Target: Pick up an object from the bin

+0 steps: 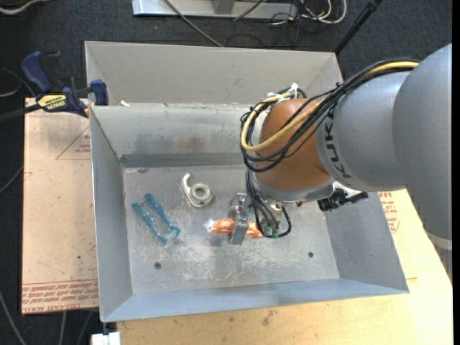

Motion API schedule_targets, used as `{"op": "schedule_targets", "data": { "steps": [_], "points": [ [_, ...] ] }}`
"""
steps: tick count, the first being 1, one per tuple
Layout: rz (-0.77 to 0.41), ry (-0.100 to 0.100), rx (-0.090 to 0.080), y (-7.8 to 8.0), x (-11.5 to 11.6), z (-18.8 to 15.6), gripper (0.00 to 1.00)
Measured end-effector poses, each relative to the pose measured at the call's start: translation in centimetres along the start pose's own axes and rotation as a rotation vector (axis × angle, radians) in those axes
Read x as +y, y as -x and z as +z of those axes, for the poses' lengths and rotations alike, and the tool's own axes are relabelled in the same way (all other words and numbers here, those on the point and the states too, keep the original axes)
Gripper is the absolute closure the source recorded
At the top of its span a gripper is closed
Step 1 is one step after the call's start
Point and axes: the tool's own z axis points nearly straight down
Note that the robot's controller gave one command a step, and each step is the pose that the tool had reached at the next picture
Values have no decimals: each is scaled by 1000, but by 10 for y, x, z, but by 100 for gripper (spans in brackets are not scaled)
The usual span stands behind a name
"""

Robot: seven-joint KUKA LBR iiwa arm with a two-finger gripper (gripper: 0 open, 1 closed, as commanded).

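Observation:
My gripper [238,225] reaches down to the bin floor near its middle, below the orange wrist cover. Its grey fingers stand right at a small orange thing [221,226] that lies on the floor, with the orange showing on both sides of them. Whether the fingers grip it is hidden by the fingers themselves. A little to the upper left lies a pale, roundish ring-like thing [197,191].
A light-blue clear plastic piece [155,220], long and forked, lies at the left of the bin floor. The arm and its orange cover hang over the bin's right half. Cables loop round the wrist.

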Motion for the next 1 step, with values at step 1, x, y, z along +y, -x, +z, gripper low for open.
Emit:
{"op": "schedule_targets", "data": {
  "steps": [1],
  "points": [
    [0,2,-6,1,0,-12,100]
  ]
}}
